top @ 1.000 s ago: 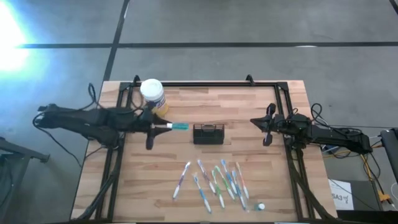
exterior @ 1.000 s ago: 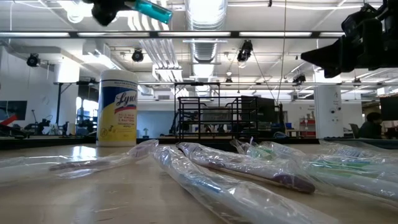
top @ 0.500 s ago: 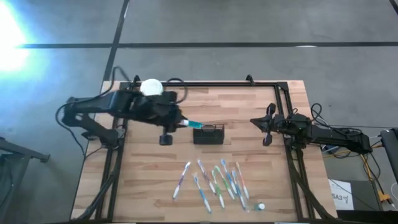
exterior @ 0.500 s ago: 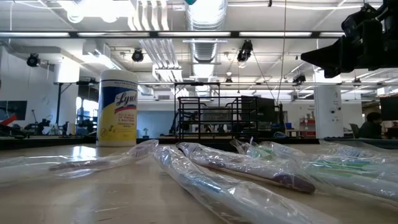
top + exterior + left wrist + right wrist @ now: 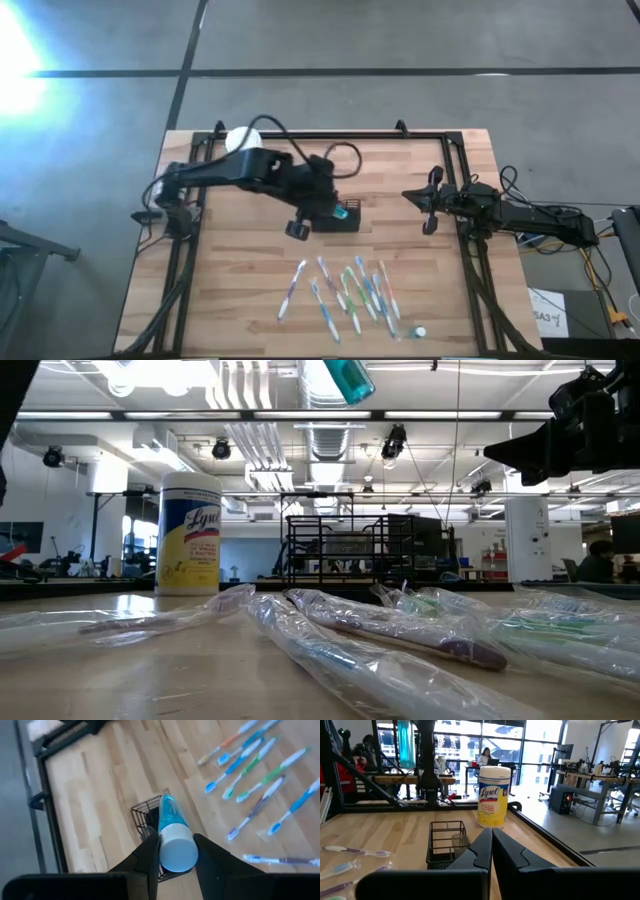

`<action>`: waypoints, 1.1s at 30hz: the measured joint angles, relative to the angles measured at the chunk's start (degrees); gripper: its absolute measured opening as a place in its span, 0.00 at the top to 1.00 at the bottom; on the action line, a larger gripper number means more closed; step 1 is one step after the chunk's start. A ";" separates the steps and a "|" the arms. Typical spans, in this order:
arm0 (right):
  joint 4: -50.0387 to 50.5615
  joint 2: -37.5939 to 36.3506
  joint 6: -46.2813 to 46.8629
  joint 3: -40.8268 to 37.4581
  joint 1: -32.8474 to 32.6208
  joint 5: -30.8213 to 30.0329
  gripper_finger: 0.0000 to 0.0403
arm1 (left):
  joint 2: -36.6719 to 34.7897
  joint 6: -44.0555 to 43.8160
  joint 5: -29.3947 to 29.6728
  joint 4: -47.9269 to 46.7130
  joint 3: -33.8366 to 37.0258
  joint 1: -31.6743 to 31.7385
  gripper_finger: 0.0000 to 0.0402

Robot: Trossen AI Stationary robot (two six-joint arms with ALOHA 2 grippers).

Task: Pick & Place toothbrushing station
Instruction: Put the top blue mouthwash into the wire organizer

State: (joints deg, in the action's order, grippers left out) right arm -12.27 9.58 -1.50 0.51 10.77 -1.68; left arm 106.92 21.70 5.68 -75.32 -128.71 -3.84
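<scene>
The black wire holder [image 5: 337,219] stands on the table's middle; it also shows in the low view [image 5: 345,550] and the right wrist view [image 5: 445,842]. My left gripper [image 5: 333,207] is above it, shut on a teal toothpaste tube [image 5: 170,820] with a white cap. The tube's teal end shows high in the low view [image 5: 348,378]. My right gripper [image 5: 430,210] waits shut and empty at the table's right side [image 5: 491,840]. My left gripper pinches the tube's white cap end [image 5: 177,852] between its two fingers [image 5: 149,857]. The fingers come from above, pointing down, and the tube runs on past them. The tube is lifted clear, its flat teal end [image 5: 166,802] pointing down over the holder's open top.
A Lysol jar [image 5: 190,535] stands at the far left, partly under the left arm [image 5: 240,140]. Several wrapped toothbrushes [image 5: 345,290] lie near the front edge, with a small white-and-teal item [image 5: 418,331] at the front right. Black frame rails [image 5: 450,160] run along the table's sides.
My left gripper has carried the tube from beside the jar toward the table's right edge and now stands over the black holder. It has tipped downward, so the tube has turned from lying level to pointing down. It has stayed shut on the tube.
</scene>
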 joint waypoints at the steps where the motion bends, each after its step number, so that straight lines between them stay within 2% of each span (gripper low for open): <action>1: 0.00 0.00 0.00 0.00 -0.01 0.01 0.98 | 1.04 0.38 -0.13 -0.64 -0.74 0.28 0.76; 13: 0.00 0.00 0.00 0.00 -0.01 0.01 0.98 | 9.83 1.18 -0.20 -4.82 -2.28 4.04 0.76; 33: 0.00 0.32 0.00 0.00 0.01 0.02 0.98 | 17.31 4.24 -0.57 -5.12 -2.28 4.90 0.76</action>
State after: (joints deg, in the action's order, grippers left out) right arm -12.27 9.91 -1.50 0.51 10.78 -1.67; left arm 124.23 25.93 5.10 -80.44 -131.00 1.06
